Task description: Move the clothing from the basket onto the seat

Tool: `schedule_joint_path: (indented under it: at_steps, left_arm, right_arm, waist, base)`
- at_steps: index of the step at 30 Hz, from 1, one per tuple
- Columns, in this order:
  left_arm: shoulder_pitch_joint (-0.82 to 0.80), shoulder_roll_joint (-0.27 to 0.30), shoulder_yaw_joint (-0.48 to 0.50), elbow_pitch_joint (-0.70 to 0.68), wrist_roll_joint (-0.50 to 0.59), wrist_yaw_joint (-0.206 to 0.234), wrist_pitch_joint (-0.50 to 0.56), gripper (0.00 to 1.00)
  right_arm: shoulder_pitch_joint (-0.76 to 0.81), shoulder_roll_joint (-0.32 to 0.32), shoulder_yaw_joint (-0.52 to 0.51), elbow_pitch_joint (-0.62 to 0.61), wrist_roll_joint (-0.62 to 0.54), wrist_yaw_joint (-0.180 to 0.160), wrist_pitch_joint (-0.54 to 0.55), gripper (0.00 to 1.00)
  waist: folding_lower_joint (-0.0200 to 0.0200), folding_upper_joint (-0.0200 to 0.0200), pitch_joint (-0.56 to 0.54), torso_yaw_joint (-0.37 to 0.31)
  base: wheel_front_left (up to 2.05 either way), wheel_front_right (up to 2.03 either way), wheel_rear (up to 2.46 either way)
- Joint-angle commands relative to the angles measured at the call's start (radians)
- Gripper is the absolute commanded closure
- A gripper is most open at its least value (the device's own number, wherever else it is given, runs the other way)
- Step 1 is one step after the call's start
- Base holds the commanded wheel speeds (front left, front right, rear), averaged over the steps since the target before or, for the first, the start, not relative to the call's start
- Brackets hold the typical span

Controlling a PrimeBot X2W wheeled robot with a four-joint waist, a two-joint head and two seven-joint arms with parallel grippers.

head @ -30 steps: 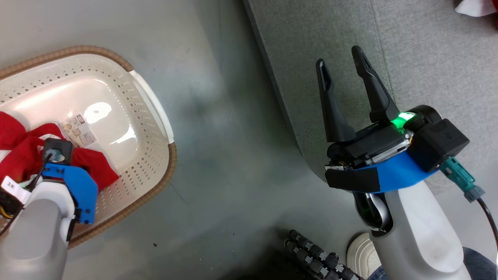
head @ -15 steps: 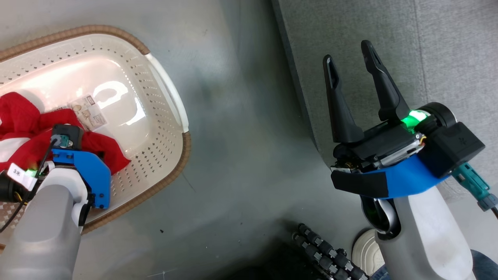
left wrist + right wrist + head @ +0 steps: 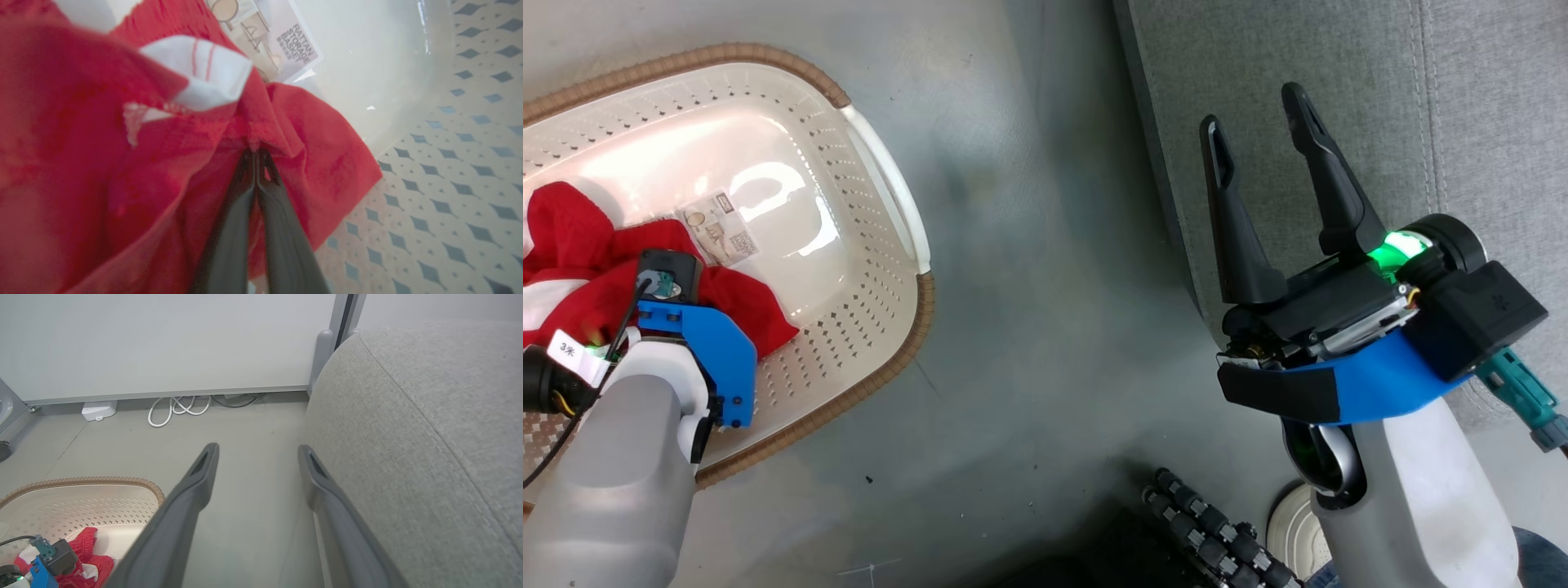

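Note:
Red clothing (image 3: pixel 572 261) with white trim lies bunched at the left end of the cream basket (image 3: pixel 866 269). My left arm reaches down into it. In the left wrist view my left gripper (image 3: pixel 256 153) is shut, its two dark fingers pressed together on a fold of the red clothing (image 3: pixel 102 163) above the basket's perforated floor (image 3: pixel 449 163). My right gripper (image 3: pixel 1254 106) hovers open and empty over the edge of the grey seat (image 3: pixel 1339 49), fingers pointing away from me. The right wrist view has the right gripper (image 3: pixel 257 448) beside the seat (image 3: pixel 429 416).
A printed label (image 3: pixel 719 229) lies on the basket floor by the clothing. Grey floor separates basket and seat. A black ribbed object (image 3: pixel 1209 531) and a white round thing (image 3: pixel 1290 531) sit near my base. A white cable coil (image 3: pixel 175 410) lies by the far wall.
My left gripper has shut on the red clothing in the basket. The head camera has shifted, so the whole picture slid right. The right gripper stays open.

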Motion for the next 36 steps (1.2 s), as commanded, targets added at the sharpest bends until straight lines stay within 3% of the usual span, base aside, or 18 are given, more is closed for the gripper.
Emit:
schedule_joint_path:
  at_steps: [1, 12, 18, 28, 36]
  left_arm:
    - [-0.016, 0.006, 0.002, 0.007, -0.007, -0.004, -0.007, 1.0]
    - [0.017, 0.007, 0.039, 0.014, -0.062, -0.009, -0.122, 1.0]
    - [0.063, -0.059, 0.049, 0.014, -0.105, -0.037, -0.203, 1.0]
    - [0.135, -0.192, 0.025, 0.05, -0.15, -0.103, -0.309, 1.0]
    - [0.175, -0.231, -0.038, 0.031, -0.193, -0.139, -0.348, 1.0]
  right_arm:
    - [-0.01, 0.003, 0.003, 0.004, 0.0, 0.0, -0.005, 0.0]
    - [-0.077, 0.001, 0.065, 0.093, 0.032, 0.0, -0.038, 0.0]
    - [-0.068, 0.001, 0.039, 0.147, -0.008, 0.0, -0.042, 0.0]
    - [0.045, -0.015, 0.005, 0.191, -0.073, 0.0, 0.046, 0.0]
    - [0.19, -0.037, 0.016, 0.195, -0.048, 0.0, 0.128, 0.0]
  waist:
    - [-0.0001, 0.0, -0.004, -0.002]
    - [-0.0001, 0.0, -0.101, -0.026]
    - [-0.0001, 0.0, -0.264, 0.048]
    - [-0.0001, 0.0, -0.594, 0.202]
    - [-0.0001, 0.0, -0.843, 0.306]
  base:
    - [0.0, 0.0, 0.0]
    - [0.0, 0.0, 0.0]
    - [0.0, 0.0, 0.0]
    - [0.0, 0.0, 0.0]
    - [0.0, 0.0, 0.0]
